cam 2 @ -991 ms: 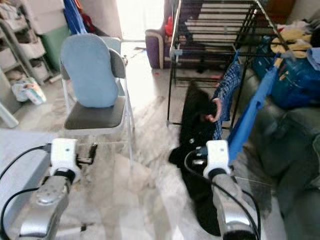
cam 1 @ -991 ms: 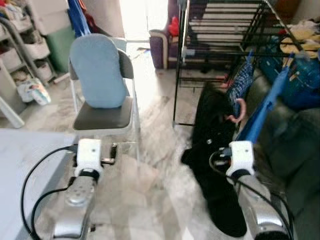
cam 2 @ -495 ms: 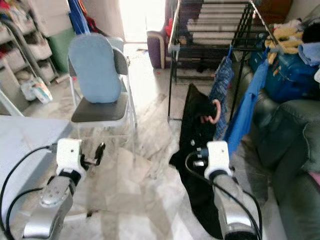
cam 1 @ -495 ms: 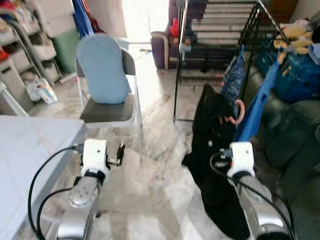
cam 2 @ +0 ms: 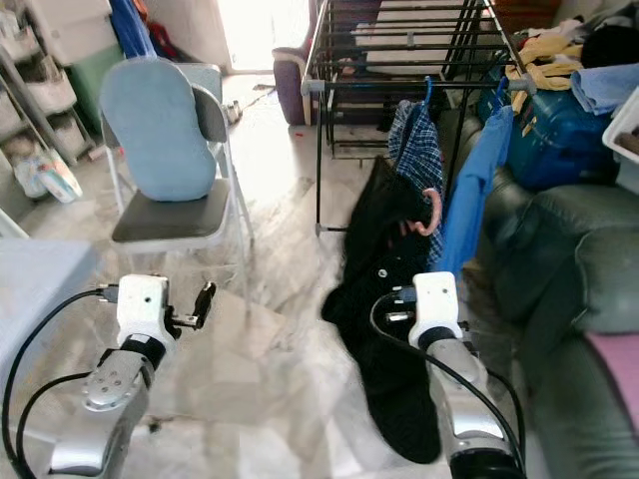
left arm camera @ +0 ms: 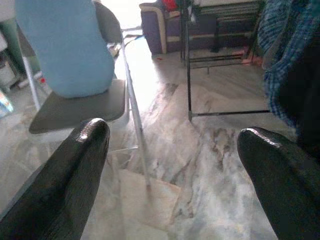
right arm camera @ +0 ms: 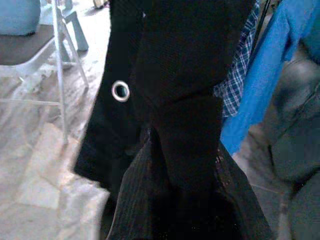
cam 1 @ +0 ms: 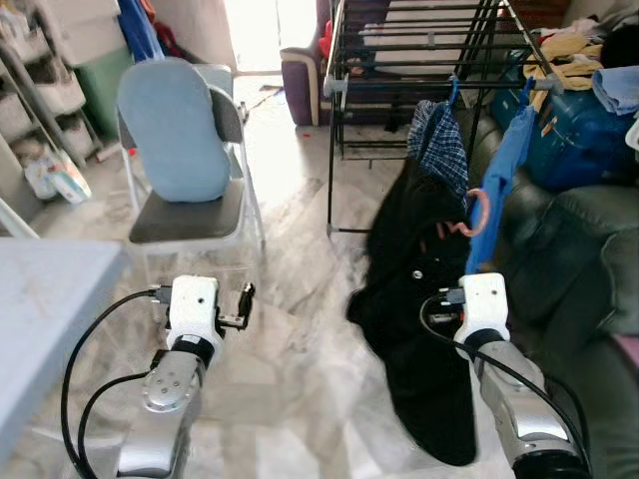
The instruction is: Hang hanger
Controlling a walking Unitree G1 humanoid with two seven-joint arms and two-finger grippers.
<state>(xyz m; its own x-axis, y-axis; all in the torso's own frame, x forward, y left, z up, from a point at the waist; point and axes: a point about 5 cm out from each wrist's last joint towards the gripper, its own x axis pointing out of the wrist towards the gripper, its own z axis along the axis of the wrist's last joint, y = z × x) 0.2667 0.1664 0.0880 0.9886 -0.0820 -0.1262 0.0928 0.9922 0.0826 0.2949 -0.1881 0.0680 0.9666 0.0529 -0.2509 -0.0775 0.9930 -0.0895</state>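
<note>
Right gripper (right arm camera: 175, 200) is clamped on a black garment (cam 1: 419, 299), fingers pinched tight w/ the cloth bunched between them in the right wrist view; a metal eyelet (right arm camera: 120, 91) shows on the fabric just ahead. Garment hangs from a pink hanger (cam 1: 477, 215) whose curved hook pokes up above the right wrist, at approx 12 o'clock from it in the head views. Hook isn't on any rail; it sits just below and in front of the black drying rack (cam 1: 419, 60). Garment's lower end trails on the marble floor (cam 1: 300, 329) toward 6 o'clock.

Rack stands at 12–1 o'clock from the robot. On its front rail hang a blue plaid shirt (cam 1: 439, 145) and a plain blue garment (cam 1: 499, 180), side by side, the plaid one touching the black garment's top. Dark green sofa (cam 1: 579, 259) at 3 o'clock, w/ a pile of clothes (cam 1: 589, 60) behind it.

Left gripper (left arm camera: 170, 165) is wide open and holds nothing, raised in front of the robot at approx 10 o'clock, pointing at the floor and a folding chair (cam 1: 190, 190) w/ a light-blue cushion (cam 1: 172, 130) propped on its back. Grey table edge (cam 1: 40, 319) at 9 o'clock. Purple armchair (cam 1: 305, 80) beyond the rack's left end.
</note>
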